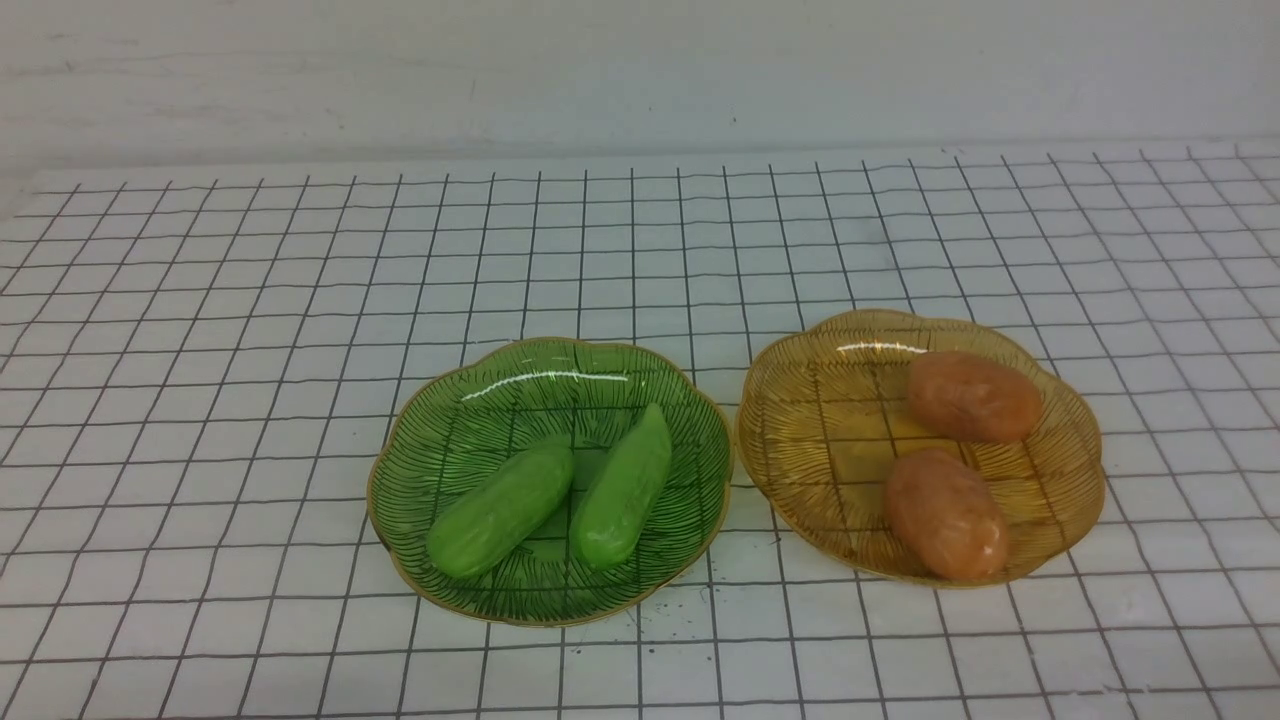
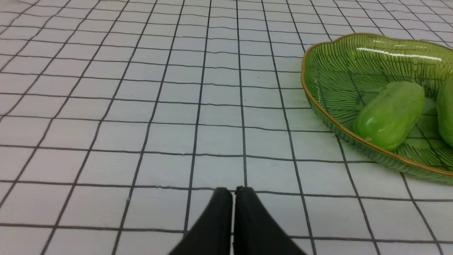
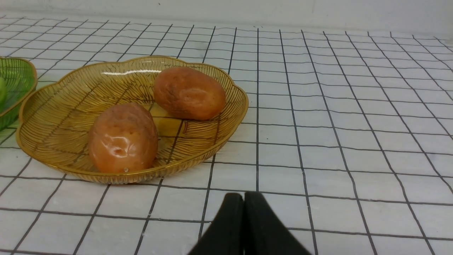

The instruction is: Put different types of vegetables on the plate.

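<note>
Two glossy green cucumber-like vegetables (image 1: 502,510) (image 1: 624,487) lie side by side in a green glass plate (image 1: 440,420). Two orange-brown potato-like vegetables (image 1: 973,396) (image 1: 944,513) lie in an amber glass plate (image 1: 800,400) to its right. Neither arm shows in the front view. In the left wrist view my left gripper (image 2: 233,191) is shut and empty over the cloth, with the green plate (image 2: 318,81) and a cucumber (image 2: 389,114) ahead of it to one side. In the right wrist view my right gripper (image 3: 243,196) is shut and empty, near the amber plate (image 3: 56,117) and its potatoes (image 3: 123,138) (image 3: 189,92).
Both plates sit on a white tablecloth with a black grid (image 1: 250,300). A pale wall (image 1: 640,70) runs behind the table's far edge. An edge of the green plate (image 3: 17,81) shows in the right wrist view.
</note>
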{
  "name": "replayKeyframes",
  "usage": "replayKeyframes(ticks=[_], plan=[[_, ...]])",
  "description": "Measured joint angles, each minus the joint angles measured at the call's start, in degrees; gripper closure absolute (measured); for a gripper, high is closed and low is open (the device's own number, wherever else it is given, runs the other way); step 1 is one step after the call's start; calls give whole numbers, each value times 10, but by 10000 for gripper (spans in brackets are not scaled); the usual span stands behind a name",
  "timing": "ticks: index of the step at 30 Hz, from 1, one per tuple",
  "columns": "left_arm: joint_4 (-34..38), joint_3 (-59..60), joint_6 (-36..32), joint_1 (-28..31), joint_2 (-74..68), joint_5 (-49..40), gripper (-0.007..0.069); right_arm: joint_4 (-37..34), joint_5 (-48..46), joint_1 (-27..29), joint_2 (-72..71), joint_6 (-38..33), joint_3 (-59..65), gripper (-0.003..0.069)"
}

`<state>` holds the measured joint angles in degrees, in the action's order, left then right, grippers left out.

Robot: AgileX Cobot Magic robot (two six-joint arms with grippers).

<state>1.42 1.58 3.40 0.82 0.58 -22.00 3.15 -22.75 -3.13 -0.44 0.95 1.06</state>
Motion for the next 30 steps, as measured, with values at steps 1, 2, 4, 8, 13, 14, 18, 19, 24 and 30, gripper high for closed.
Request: replayKeyframes(ticks=[1, 2, 4, 8, 13, 14, 18, 19, 24, 30], plan=[[0, 0, 0, 3, 0, 0, 631, 0, 0, 0, 0, 0, 0, 674], [0, 0, 0, 3, 0, 0, 631, 0, 0, 0, 0, 0, 0, 674], [0, 0, 0, 5, 0, 0, 631, 0, 0, 0, 0, 0, 0, 674], [0, 0, 0, 6, 0, 0, 631, 0, 0, 0, 0, 0, 0, 674], [0, 0, 0, 6, 0, 0, 631, 0, 0, 0, 0, 1, 0, 674], [0, 0, 0, 6, 0, 0, 631, 0, 0, 0, 0, 1, 0, 674], [0, 0, 0, 6, 0, 0, 631, 0, 0, 0, 0, 1, 0, 674], [0, 0, 0, 6, 0, 0, 631, 0, 0, 0, 0, 1, 0, 674], [0, 0, 0, 6, 0, 0, 631, 0, 0, 0, 0, 1, 0, 674], [-1, 0, 0, 6, 0, 0, 631, 0, 0, 0, 0, 1, 0, 674]])
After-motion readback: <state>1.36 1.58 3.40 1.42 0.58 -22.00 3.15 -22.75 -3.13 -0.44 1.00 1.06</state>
